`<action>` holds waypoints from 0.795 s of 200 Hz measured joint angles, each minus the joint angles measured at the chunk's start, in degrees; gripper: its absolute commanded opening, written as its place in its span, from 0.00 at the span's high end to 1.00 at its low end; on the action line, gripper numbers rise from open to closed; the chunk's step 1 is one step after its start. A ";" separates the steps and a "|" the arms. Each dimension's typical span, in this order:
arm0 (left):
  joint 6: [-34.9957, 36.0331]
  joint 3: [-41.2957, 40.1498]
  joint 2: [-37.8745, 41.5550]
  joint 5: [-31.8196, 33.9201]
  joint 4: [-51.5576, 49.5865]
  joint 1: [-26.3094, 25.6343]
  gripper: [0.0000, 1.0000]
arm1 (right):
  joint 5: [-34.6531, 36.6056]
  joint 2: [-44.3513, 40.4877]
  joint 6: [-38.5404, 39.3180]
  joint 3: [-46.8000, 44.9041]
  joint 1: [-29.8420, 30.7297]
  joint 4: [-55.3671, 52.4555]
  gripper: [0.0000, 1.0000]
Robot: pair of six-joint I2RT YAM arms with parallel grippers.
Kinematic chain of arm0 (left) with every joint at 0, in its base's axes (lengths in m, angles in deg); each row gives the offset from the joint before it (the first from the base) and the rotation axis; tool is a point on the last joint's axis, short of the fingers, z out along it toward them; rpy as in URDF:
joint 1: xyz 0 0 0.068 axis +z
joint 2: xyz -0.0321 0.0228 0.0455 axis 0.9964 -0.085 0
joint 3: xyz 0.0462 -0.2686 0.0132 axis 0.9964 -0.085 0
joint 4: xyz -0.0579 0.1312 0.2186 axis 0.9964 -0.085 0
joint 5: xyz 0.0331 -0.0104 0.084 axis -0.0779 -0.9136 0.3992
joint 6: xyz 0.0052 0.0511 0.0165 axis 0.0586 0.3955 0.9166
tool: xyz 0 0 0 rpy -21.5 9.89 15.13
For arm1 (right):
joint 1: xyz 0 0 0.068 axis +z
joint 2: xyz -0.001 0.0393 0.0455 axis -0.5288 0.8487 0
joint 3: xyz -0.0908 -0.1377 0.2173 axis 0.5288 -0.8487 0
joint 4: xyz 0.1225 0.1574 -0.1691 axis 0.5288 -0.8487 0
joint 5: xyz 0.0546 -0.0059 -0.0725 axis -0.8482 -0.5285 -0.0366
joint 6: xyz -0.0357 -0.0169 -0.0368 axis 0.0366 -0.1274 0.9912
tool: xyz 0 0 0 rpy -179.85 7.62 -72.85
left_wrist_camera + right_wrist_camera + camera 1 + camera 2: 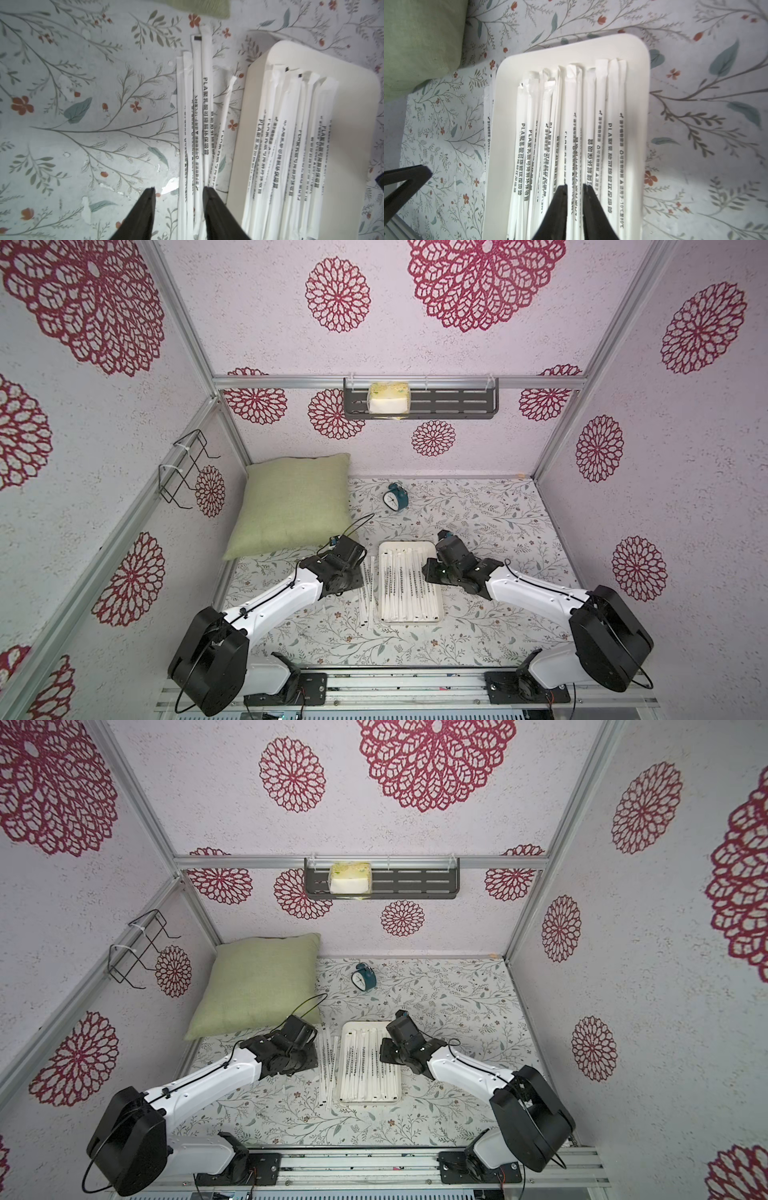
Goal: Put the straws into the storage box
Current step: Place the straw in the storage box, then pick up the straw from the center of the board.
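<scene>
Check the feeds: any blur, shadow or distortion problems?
Both top views: wide-angle warp, even light, straws tiny. Left wrist: print on loose straws smears toward the left gripper. Right wrist: soft shadow across the storage box, text legible.

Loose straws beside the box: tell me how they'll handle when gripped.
Thin, paper-wrapped straws probably weigh little and flex slightly. Bunched and overlapping beside the box, several may lift together in the left tool. Smooth wrappers could slip.

Open table (478, 635) lies right of the tray (409, 544) and along the near edge. Loose straws (366, 597) crowd the tray's left side; a cushion (293, 506) fills the far-left corner, and a clock (395, 497) stands beyond.
</scene>
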 measured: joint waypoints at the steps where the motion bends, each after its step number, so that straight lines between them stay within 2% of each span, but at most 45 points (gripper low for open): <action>1: 0.00 -0.09 -0.22 -0.22 0.07 0.00 0.58 | 0.00 0.07 -0.13 0.02 0.09 0.02 0.80; 62: 0.26 0.68 -10.45 -2.62 3.89 -0.26 0.63 | 0.42 1.42 -0.81 1.38 0.42 0.17 0.80; 95: 1.44 1.25 -13.86 -0.92 4.04 -0.42 0.79 | 0.39 1.44 -0.81 1.38 0.39 0.20 0.80; 108: 1.73 1.27 -13.81 1.22 2.16 -0.42 0.82 | 0.42 1.44 -0.81 1.38 0.42 0.20 0.80; 123: 1.99 1.25 -13.05 3.63 -0.70 -0.22 0.80 | 0.39 1.44 -0.81 1.36 0.42 0.42 0.80; 146: 2.69 1.09 -8.98 4.76 -3.56 -0.13 0.67 | 0.33 1.44 -0.83 1.36 0.39 1.03 0.80; 159: 2.89 0.68 -5.68 3.96 -2.45 0.13 0.64 | 0.24 1.49 -0.83 1.36 0.42 1.38 0.80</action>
